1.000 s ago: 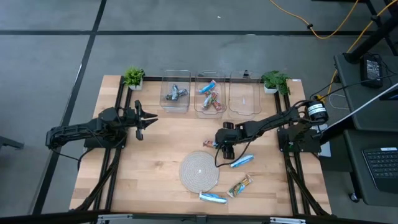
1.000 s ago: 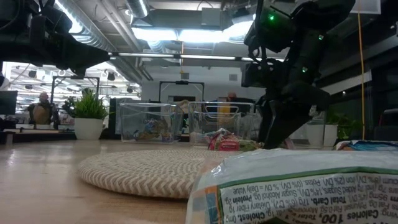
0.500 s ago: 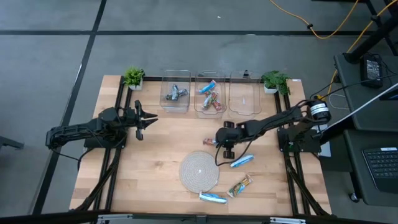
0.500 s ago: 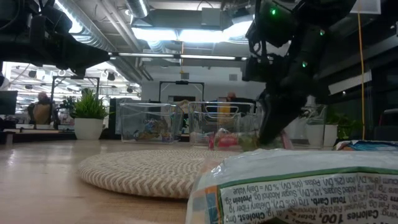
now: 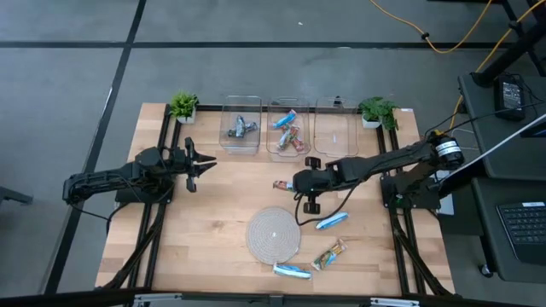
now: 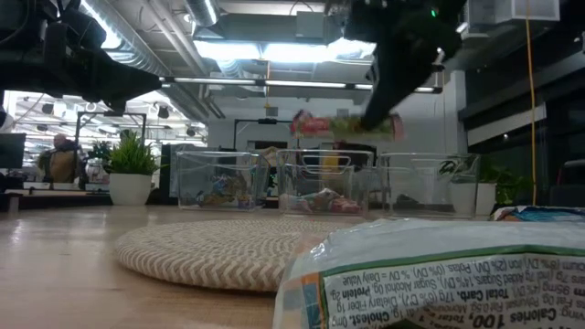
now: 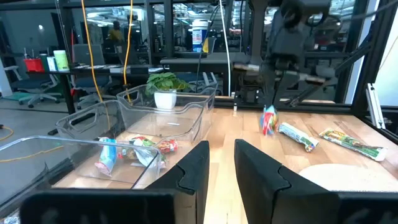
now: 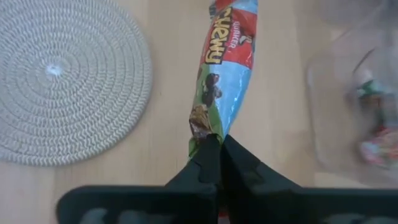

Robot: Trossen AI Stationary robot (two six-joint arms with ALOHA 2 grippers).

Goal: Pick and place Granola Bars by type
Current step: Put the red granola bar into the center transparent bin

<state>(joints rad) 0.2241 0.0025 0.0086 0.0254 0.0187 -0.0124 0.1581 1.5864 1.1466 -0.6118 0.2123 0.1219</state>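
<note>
My right gripper (image 5: 295,183) hangs over the middle of the table, shut on a red, blue and green granola bar (image 8: 227,68) that is lifted clear (image 6: 343,125). Three more bars lie on the wood: a blue one (image 5: 331,221), a green-orange one (image 5: 329,254) and a blue one (image 5: 291,271) by the round woven mat (image 5: 273,232). My left gripper (image 5: 205,162) waits open at the table's left, holding nothing. My right gripper pinches the bar's body between its two fingers. The fingers slant down from the table's right and cross the bar. The bar sticks out beyond the fingertips toward the table's left, about level (image 6: 320,124), clear of the table.
Three clear bins stand along the far edge: the left one (image 5: 241,128) and the middle one (image 5: 288,130) hold bars, and the right one (image 5: 335,130) looks bare. Small potted plants (image 5: 182,106) (image 5: 376,111) flank the bins.
My right gripper has shut on the body of the bar that lay beside the mat. It has then risen nearly straight up. The bar, flat on the wood before, now hangs clear of the table.
</note>
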